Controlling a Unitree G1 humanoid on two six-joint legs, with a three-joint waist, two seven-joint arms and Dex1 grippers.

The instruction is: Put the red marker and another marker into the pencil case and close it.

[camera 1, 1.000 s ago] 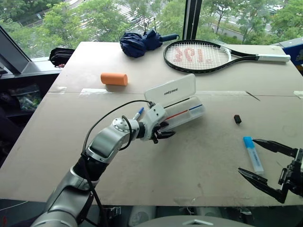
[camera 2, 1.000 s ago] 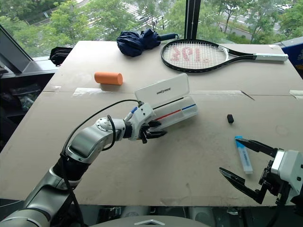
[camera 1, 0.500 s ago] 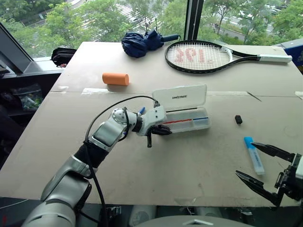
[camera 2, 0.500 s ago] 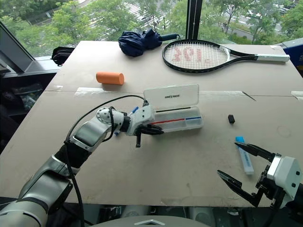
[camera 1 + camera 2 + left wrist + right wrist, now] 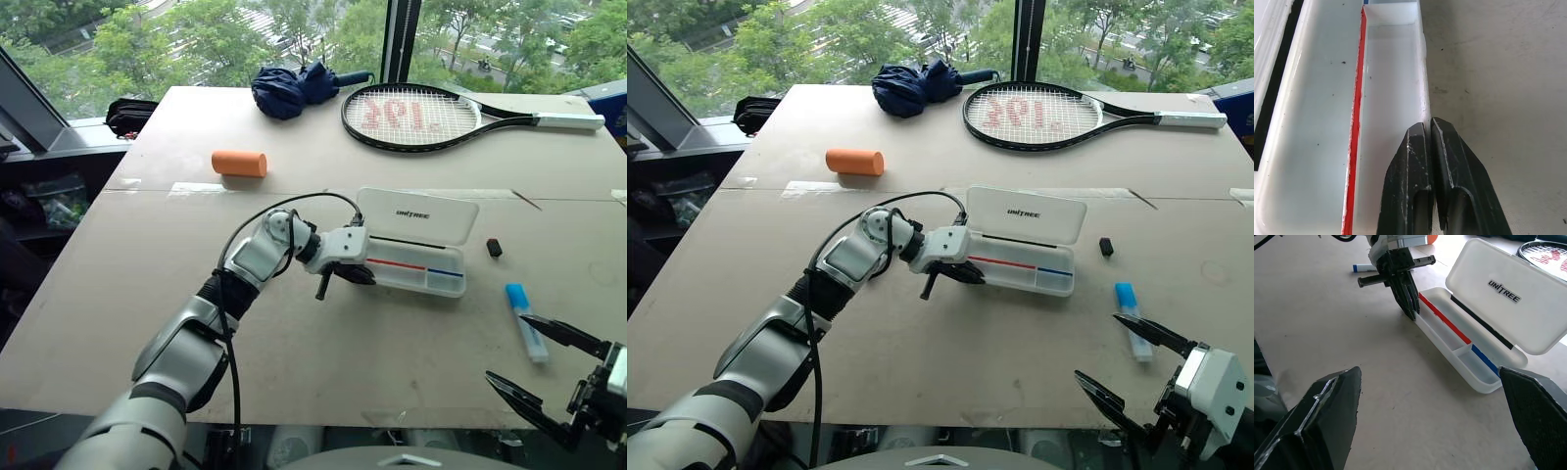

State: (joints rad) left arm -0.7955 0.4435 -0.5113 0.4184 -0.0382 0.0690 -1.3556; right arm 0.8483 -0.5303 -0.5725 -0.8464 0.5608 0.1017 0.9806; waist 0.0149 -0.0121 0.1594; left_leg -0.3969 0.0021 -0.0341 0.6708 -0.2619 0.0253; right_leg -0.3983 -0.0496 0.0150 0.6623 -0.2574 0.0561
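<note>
The pencil case (image 5: 416, 257) lies open in the middle of the table, its whitish "UNITREE" lid (image 5: 419, 215) standing up behind the clear tray. A red and a blue stripe run along the tray's inner wall. My left gripper (image 5: 365, 279) is shut on the front wall near the tray's left end (image 5: 1422, 110), one finger inside and one outside. A marker with a light blue cap (image 5: 519, 304) lies on the table at the right, beside my open, empty right gripper (image 5: 505, 346). Another marker with a dark blue cap (image 5: 1362, 268) lies behind the left wrist. The red marker is out of view.
A small black cap (image 5: 493, 248) lies right of the case. Farther back are an orange cylinder (image 5: 237, 164), a folded dark blue umbrella (image 5: 294, 86) and a tennis racket (image 5: 411, 116). The table's front edge runs just below my right gripper.
The left gripper has shut and swung right, pushing the case right. The case, tilted before, now lies flat and has turned. The right gripper has hardly moved.
</note>
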